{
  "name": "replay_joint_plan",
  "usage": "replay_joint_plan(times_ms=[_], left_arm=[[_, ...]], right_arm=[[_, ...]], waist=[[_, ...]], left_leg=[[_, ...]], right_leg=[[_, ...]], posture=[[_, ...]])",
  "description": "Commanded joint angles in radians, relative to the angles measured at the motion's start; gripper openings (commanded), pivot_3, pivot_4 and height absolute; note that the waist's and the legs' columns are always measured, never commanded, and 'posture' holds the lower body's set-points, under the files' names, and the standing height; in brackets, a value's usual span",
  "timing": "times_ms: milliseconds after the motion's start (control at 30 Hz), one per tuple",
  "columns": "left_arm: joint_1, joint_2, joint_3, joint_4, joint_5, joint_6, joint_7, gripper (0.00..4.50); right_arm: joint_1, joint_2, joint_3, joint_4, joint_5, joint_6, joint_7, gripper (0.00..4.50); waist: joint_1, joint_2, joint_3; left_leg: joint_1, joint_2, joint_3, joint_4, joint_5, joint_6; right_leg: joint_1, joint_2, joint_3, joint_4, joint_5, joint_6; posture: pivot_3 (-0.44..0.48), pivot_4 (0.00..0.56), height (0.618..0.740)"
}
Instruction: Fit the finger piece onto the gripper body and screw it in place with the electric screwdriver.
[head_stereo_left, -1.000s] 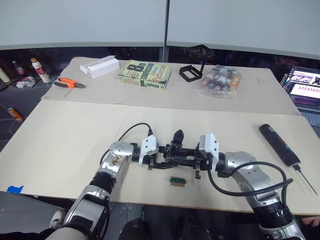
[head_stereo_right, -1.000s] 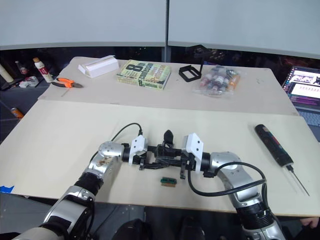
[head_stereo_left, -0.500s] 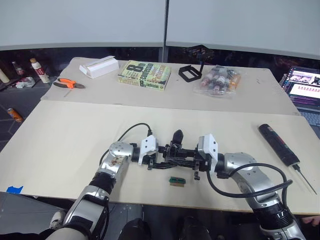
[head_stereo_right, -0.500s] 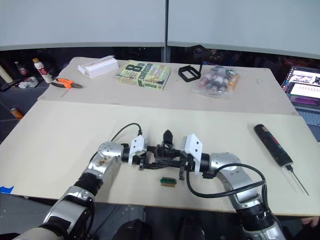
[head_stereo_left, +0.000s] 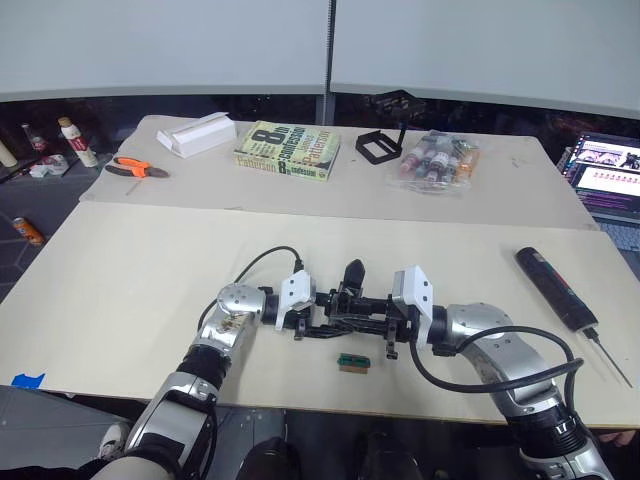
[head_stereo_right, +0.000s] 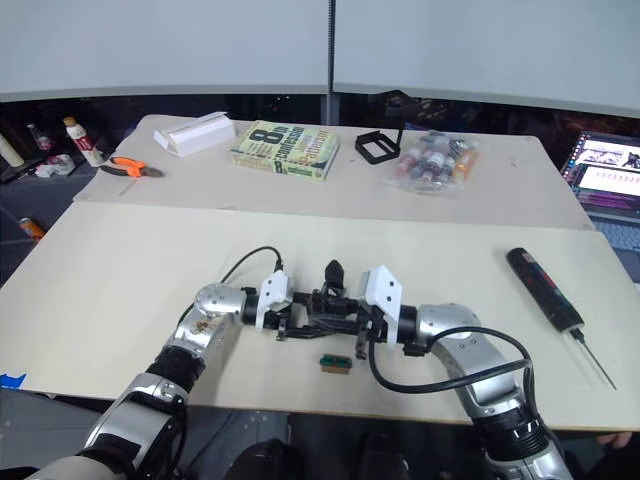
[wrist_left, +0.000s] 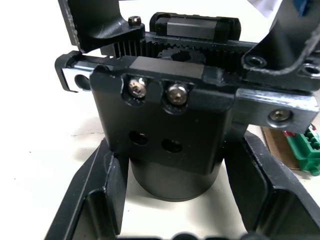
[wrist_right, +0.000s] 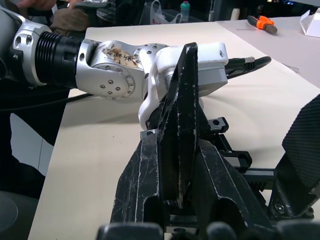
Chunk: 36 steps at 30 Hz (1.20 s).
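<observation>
Reading "Patterson", book (head_stereo_left: 289, 150), gripper body (head_stereo_left: 345, 300) nearer

Up at the head, two eyes looking forward and down over the table (head_stereo_left: 130, 270), sharing nearly the same scene. Down on the left wrist, pressed right against the gripper body (wrist_left: 165, 130). From the right wrist, along what seems the finger piece (wrist_right: 181, 125), facing the left arm.
</observation>
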<state>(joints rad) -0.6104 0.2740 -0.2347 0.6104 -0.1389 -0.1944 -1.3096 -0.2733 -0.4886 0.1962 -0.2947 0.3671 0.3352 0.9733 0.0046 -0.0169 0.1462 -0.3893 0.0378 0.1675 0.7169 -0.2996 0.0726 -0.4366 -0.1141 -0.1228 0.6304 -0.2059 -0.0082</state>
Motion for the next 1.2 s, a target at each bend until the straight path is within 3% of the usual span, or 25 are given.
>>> replay_joint_plan(times_ms=[33,400,733,1200], left_arm=[[0.003,-0.01,-0.013,-0.019,0.0,0.011,-0.005,2.28],[0.011,-0.008,-0.01,-0.034,-0.004,0.021,-0.006,2.28],[0.018,-0.001,0.004,-0.078,-0.023,0.056,0.001,2.28],[0.012,-0.006,0.012,-0.097,-0.033,0.08,0.0,2.28]], right_arm=[[-0.007,0.024,0.048,-0.005,-0.014,0.043,-0.032,0.38],[-0.023,-0.014,0.068,-0.014,-0.024,0.089,-0.03,0.38],[-0.011,-0.094,0.013,-0.031,0.015,0.139,-0.01,0.38],[0.006,-0.1,-0.005,0.025,0.027,0.155,-0.036,0.38]], waist=[[-0.004,0.0,0.0],[-0.01,0.0,-0.001],[-0.005,0.0,-0.001],[0.002,0.0,-0.001]], left_leg=[[0.0,0.0,0.0,0.0,0.0,0.0],[0.001,0.0,0.0,0.0,0.0,0.0],[0.0,0.0,0.0,0.0,0.0,0.0],[0.0,0.0,0.0,0.0,0.0,0.0]], right_leg=[[0.0,0.0,0.0,0.0,0.0,0.0],[0.001,0.0,0.0,0.001,0.0,0.0],[0.0,0.0,0.0,0.0,0.0,0.0],[0.0,0.0,0.0,-0.001,0.0,0.0]], posture=[[0.0,0.15,0.74],[0.0,0.15,0.74],[0.0,0.15,0.74],[0.0,0.15,0.74]])
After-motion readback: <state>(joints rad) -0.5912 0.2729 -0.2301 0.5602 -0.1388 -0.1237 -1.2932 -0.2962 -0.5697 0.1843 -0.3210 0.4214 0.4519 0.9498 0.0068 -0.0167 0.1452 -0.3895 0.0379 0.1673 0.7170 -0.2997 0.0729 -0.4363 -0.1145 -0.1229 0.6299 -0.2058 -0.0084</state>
